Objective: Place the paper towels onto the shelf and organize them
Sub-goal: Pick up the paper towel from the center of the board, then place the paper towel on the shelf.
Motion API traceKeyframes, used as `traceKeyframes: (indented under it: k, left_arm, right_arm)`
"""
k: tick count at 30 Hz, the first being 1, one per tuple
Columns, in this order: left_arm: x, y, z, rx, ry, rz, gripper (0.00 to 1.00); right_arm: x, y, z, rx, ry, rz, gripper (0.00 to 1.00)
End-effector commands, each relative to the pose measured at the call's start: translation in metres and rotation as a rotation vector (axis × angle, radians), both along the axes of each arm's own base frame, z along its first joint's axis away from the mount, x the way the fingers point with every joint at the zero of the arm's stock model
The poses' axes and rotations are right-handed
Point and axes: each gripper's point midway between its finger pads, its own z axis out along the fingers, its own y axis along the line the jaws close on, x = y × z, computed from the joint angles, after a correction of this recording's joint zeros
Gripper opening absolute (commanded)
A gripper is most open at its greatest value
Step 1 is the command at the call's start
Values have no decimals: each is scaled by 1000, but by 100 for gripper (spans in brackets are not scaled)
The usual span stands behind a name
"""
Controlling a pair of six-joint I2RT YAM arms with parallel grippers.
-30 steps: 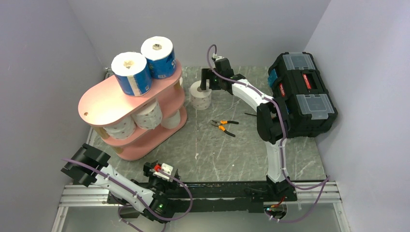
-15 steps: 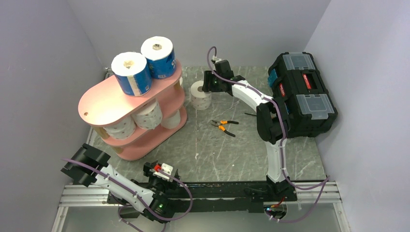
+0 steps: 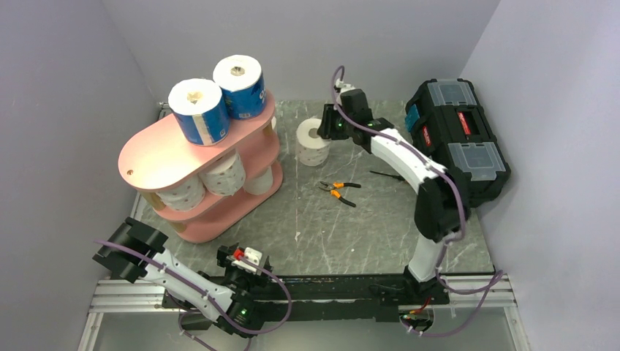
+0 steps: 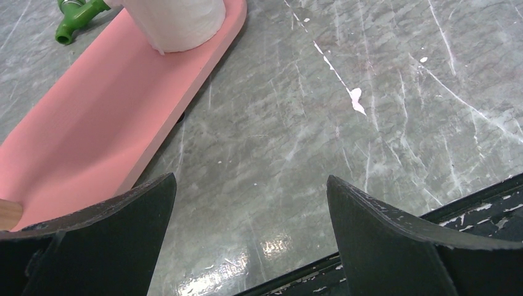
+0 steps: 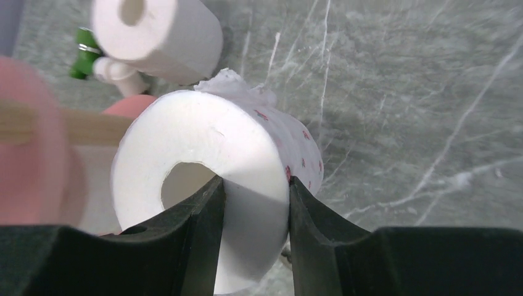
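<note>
Right now, your right gripper [image 5: 256, 197] has its fingers [image 5: 317, 243] pinched on the wall of a speckled roll [image 5: 203, 135]. One finger sits inside the hollow core and the other presses on the outside. From above, that roll [image 3: 313, 140] is upright with its core facing up, at the far middle of the table [image 3: 351, 227], just off the right end of the shelf [image 3: 157, 150] and not touching it. You cannot tell from these views whether its base rests on the table.

Your left gripper [image 4: 250, 185] is spread wide with nothing between the fingers, low over the table at the near edge, beside the shelf's bottom board. A plain white roll [image 4: 179, 21] stands on that board.

On the shelf, two blue-wrapped rolls [image 3: 199, 110] stand side by side at the far end of the top board (its near end is bare). Two more speckled rolls [image 3: 223, 174] sit on the middle board.

Orange-handled pliers [image 3: 338, 190] lie on the table near the gripped roll, on its near side. A black toolbox [image 3: 457, 139] sits at the right edge, well apart from the shelf.
</note>
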Motion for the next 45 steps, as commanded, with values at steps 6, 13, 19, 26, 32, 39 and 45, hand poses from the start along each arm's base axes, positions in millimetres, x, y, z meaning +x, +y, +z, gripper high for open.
traceKeyframes:
  k: [6, 13, 19, 26, 32, 39, 45]
  left_arm:
    - [-5, -13, 8, -164, 23, 10, 99]
    - [-5, -15, 11, -164, 13, 2, 99]
    - [-4, -13, 13, -166, 5, 0, 99]
    - [-3, -10, 13, -177, 6, 5, 99]
    - [-3, -10, 13, -187, 4, 1, 99]
    - [-2, -8, 14, -190, -2, 3, 99]
    - [-2, -8, 14, -193, -3, 4, 99]
  right_arm:
    - [-73, 10, 146, 73, -261, 67, 37]
    - [-108, 29, 177, 139, -279, 138, 38]
    - [-114, 50, 187, 187, -271, 180, 37]
    - [-114, 75, 192, 208, -268, 207, 37]
    - [-111, 97, 190, 222, -252, 224, 37]
    - [-107, 113, 190, 288, -241, 209, 36]
    - [-109, 125, 196, 313, -246, 218, 36]
